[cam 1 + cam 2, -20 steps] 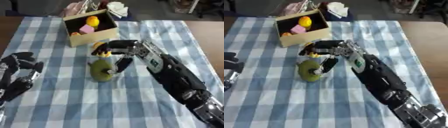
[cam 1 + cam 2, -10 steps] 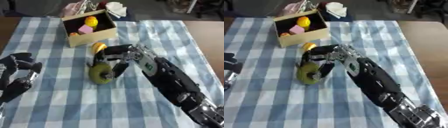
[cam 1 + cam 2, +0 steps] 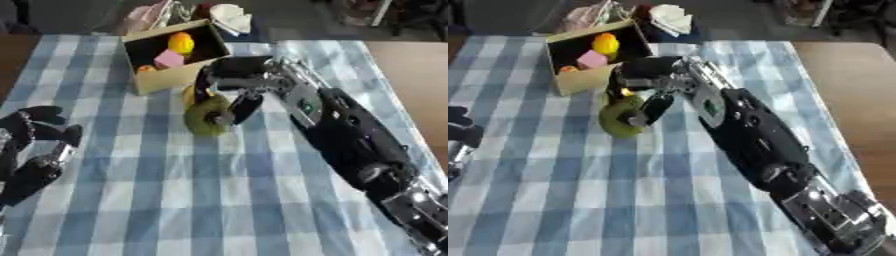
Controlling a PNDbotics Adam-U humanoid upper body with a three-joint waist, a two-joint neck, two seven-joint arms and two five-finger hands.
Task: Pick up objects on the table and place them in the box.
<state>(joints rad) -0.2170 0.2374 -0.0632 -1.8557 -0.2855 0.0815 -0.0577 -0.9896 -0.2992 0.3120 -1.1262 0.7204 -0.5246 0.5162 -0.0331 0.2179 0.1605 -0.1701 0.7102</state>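
Box (image 3: 171, 79) of tan card stands open near the far edge of the table, holding a yellow-orange round item (image 3: 181, 43), a pink block (image 3: 168, 59) and a small orange piece (image 3: 145, 69).

Right hand (image 3: 234, 82): reaches in from the lower right, fingers curled down over the top of an olive-green round object (image 3: 206, 116), thumb against its right flank. Fingers are bent round it; whether it is lifted off the cloth cannot be told. A yellow item (image 3: 189, 94) shows just behind the green one, between it and the box wall, largely hidden.

Markings: a small green patch (image 3: 305, 106) on the right forearm; no lettering can be read there or on the box.

Left hand (image 3: 39, 145): at the left edge of the left eye view, held above the blue-and-white checked cloth (image 3: 219, 200), fingers relaxed and apart, holding nothing.

Change noted: against the pictures of half a second and a second ago, the right hand and the green object lie closer to the box front, now just beside it. The whole scene has also shifted in the view, so part of this is camera movement. Left hand's pose is unchanged.

Beyond the box: white crumpled material (image 3: 229, 17) and a pinkish bag (image 3: 144, 15).
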